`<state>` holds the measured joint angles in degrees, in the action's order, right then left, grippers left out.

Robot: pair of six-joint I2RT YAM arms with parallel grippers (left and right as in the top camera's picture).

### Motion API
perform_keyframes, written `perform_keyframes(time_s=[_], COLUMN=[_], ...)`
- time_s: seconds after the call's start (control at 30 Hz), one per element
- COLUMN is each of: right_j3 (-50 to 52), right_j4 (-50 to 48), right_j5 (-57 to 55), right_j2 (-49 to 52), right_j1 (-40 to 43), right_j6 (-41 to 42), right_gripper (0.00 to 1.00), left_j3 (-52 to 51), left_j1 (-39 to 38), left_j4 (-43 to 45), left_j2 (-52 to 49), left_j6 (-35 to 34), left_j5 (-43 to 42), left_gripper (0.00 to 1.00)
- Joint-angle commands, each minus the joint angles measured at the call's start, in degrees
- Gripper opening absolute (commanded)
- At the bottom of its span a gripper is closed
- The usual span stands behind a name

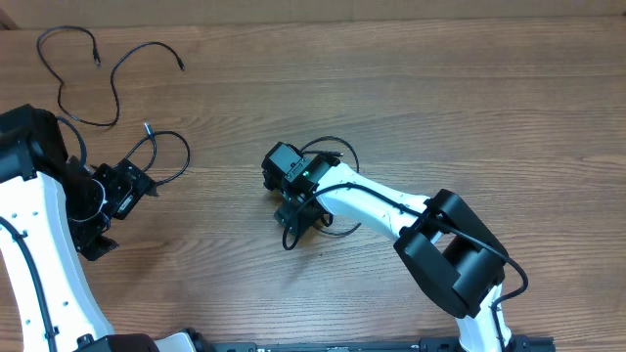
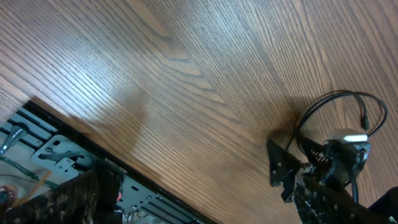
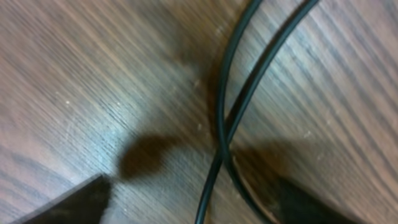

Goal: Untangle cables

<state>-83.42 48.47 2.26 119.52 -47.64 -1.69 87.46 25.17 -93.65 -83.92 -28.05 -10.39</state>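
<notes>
Thin black cables lie on the wooden table. One loose cable curls at the far left. A second [image 1: 174, 156] loops beside my left gripper [image 1: 115, 213], which is open and holds nothing; in the left wrist view [image 2: 193, 208] only its mottled fingers show at the bottom corners. Another cable loop [image 1: 337, 147] lies under my right gripper [image 1: 296, 217]. In the right wrist view, two strands of that cable [image 3: 227, 106] cross on the wood between the open fingers of the right gripper [image 3: 193, 208]. The loop also shows in the left wrist view [image 2: 336, 96].
The table's front edge with a metal rail [image 2: 56, 149] runs along the lower left of the left wrist view. The right arm's white link [image 1: 372, 205] and black base joint [image 1: 455, 249] stretch across the table's middle right.
</notes>
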Motion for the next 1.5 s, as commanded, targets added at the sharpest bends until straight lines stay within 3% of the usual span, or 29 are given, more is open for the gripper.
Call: perform_keyframes(time_s=[0.0,0.37,0.6,0.8,0.9,1.0,1.03,1.23,1.33,1.47], right_j3=[-4.74,-29.05,-33.64,-33.59,-33.57,-33.55,-33.55,-33.55,-33.55,-33.55], right_j4=[2.97,23.10,32.00,36.52,37.62,37.57,37.51,37.33,36.85,36.68], right_j5=[0.24,-2.69,-2.69,-2.60,0.81,6.14,7.98,9.60,9.55,9.40], right_j2=[0.37,-3.93,-6.27,-6.25,-6.25,-6.25,-6.25,-6.25,-6.25,-6.25], right_j1=[0.26,10.75,28.48,45.86,54.49,60.11,62.27,67.43,68.37,68.43], right_j6=[6.47,15.45,15.43,15.45,15.47,15.45,15.45,15.41,15.41,15.41], right_gripper=[1.00,1.00,1.00,1.00,1.00,1.00,1.00,1.00,1.00,1.00], left_j3=[-0.35,-0.35,-0.35,-0.37,-0.39,-1.20,-1.99,-6.56,-8.46,-8.79], left_j1=[0.31,0.31,0.31,-1.25,-7.30,-15.08,-19.74,-36.11,-42.45,-47.17], left_j4=[-0.07,0.13,0.48,2.27,5.33,8.46,10.38,17.11,20.33,22.25], left_j2=[-0.20,-0.20,-0.20,-0.20,-0.20,-0.20,-0.35,-2.69,-5.53,-10.54], left_j6=[1.25,0.57,0.50,6.45,12.11,12.59,10.84,-4.26,-8.50,-13.86], left_j5=[0.74,-0.17,-6.29,-20.70,-22.32,-20.11,-17.62,-4.98,-1.31,2.47], left_gripper=[1.00,1.00,1.00,1.00,1.00,0.96,0.92,0.89,0.84,0.83])
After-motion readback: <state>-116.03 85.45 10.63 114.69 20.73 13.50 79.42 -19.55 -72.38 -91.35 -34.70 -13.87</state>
